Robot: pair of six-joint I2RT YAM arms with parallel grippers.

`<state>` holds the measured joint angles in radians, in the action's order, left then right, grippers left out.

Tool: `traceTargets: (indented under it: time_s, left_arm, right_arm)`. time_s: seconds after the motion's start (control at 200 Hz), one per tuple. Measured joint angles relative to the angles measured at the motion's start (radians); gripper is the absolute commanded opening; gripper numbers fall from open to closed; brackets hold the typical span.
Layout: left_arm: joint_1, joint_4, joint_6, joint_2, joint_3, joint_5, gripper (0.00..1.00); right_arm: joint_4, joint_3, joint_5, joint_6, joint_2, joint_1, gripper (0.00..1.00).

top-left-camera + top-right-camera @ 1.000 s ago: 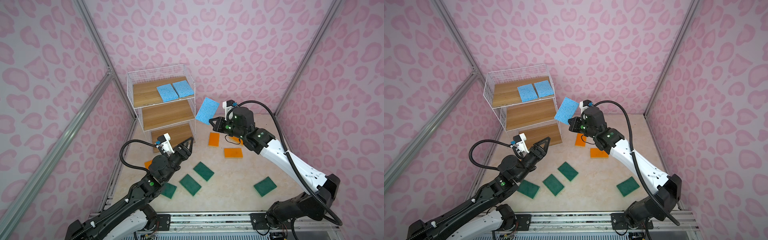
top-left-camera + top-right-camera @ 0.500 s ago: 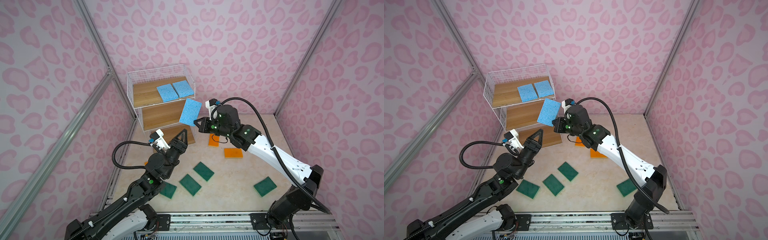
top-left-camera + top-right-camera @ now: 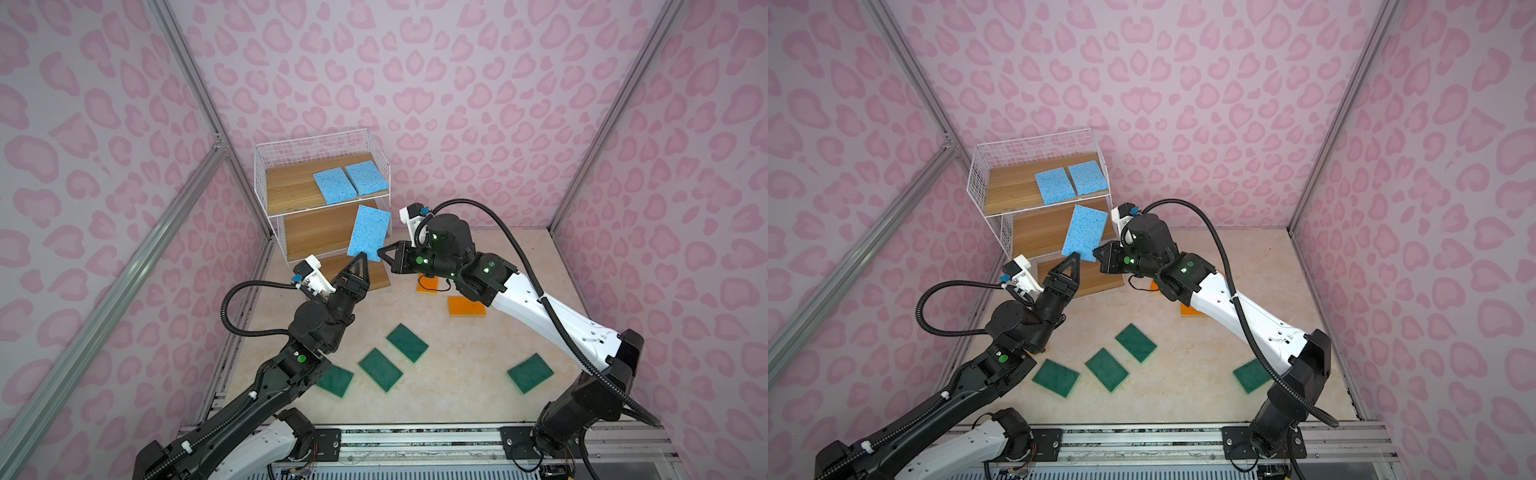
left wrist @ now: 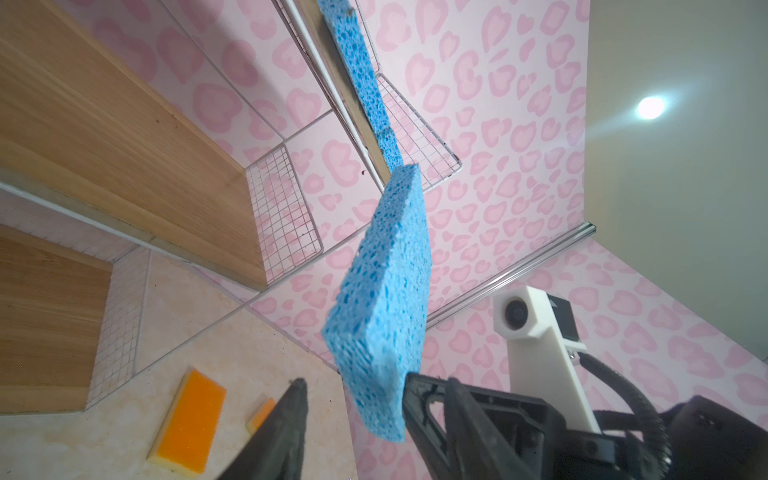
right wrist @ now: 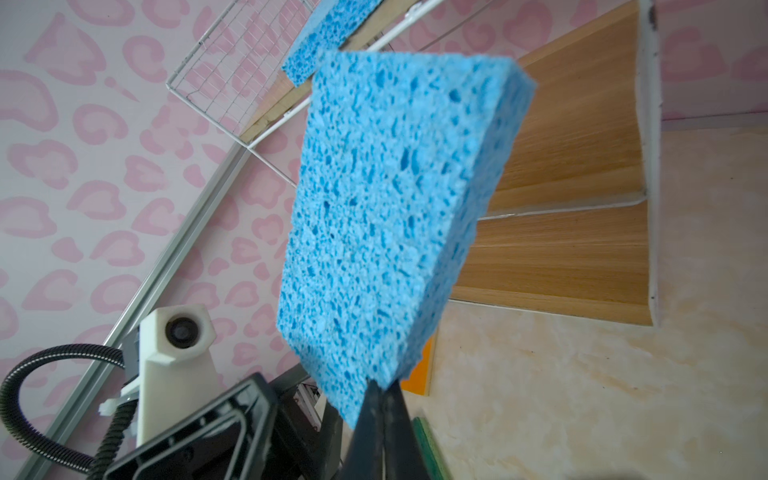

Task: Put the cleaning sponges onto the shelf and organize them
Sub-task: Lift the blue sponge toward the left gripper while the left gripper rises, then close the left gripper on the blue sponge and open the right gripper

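The blue sponge hung tilted before the middle board of the shelf (two other sponges lay on top). The right wrist view showed the right fingers pinched tight on its corner. That arm reached in level. The left arm stretched up, with the left fingers partly apart just beside the sponge's lower edge, not touching.

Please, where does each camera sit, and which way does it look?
Both top views: overhead, looking down on shelf, left gripper, right gripper.
Left wrist: on left arm, looking up at blue sponge between its open fingers.
Right wrist: looks along right gripper, shut on that sponge's corner.
Wrist views share blue sponge, shelf.
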<state>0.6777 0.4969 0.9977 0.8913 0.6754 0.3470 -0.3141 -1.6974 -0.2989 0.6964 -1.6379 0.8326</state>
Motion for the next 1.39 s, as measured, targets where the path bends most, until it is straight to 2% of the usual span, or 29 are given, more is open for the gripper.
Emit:
traceTargets:
  time_s: [0.235,0.295,0.32,0.37,0.535,0.57,0.67,0.75,0.77,0.825,0.885,0.97,1.16,1.395]
  left_arm:
    - [-0.018,0.002,0.018,0.009,0.000,-0.027,0.42]
    - [-0.019,0.003,0.022,0.011,0.000,-0.033,0.38]
    - [-0.020,0.003,0.023,0.011,0.000,-0.034,0.31]
    - [-0.022,0.005,0.025,0.011,0.000,-0.034,0.27]
    - [-0.030,0.006,0.025,0.011,0.010,-0.038,0.26]
    - [-0.031,0.006,0.025,0.011,0.013,-0.038,0.23]
    - [-0.035,0.006,0.024,0.010,0.020,-0.042,0.04]
    - [-0.038,0.006,0.023,0.010,0.022,-0.045,0.03]
    - [-0.039,0.006,0.023,0.010,0.022,-0.048,0.04]
    - [-0.041,0.006,0.024,0.007,0.022,-0.052,0.03]
    - [-0.041,0.006,0.025,0.000,0.022,-0.051,0.04]
    - [-0.041,0.006,0.025,-0.022,0.022,-0.047,0.03]
    - [-0.041,-0.002,0.023,-0.108,0.022,0.005,0.03]
    - [-0.064,-0.037,0.017,-0.157,0.080,0.110,0.04]
  right_arm:
    - [0.013,0.002,-0.024,0.000,-0.002,0.016,0.00]
    - [0.019,0.002,-0.031,0.001,-0.004,0.018,0.00]
    - [0.019,0.002,-0.036,0.003,-0.005,0.019,0.00]
    - [0.020,0.002,-0.041,0.003,-0.006,0.021,0.00]
    - [0.026,0.002,-0.048,0.003,-0.008,0.025,0.00]
    - [0.028,0.002,-0.051,0.003,-0.008,0.026,0.00]
    - [0.034,0.002,-0.056,0.004,-0.011,0.027,0.00]
    - [0.036,0.002,-0.058,0.003,-0.011,0.027,0.00]
    - [0.037,0.002,-0.058,0.003,-0.011,0.027,0.03]
    - [0.039,0.002,-0.060,0.003,-0.012,0.027,0.20]
    - [0.039,0.001,-0.060,0.003,-0.013,0.027,0.35]
    - [0.039,0.000,-0.061,-0.001,-0.013,0.025,0.46]
    - [0.059,0.051,-0.068,0.000,0.032,0.003,0.50]
    - [0.162,0.234,-0.063,0.027,0.153,-0.058,0.51]
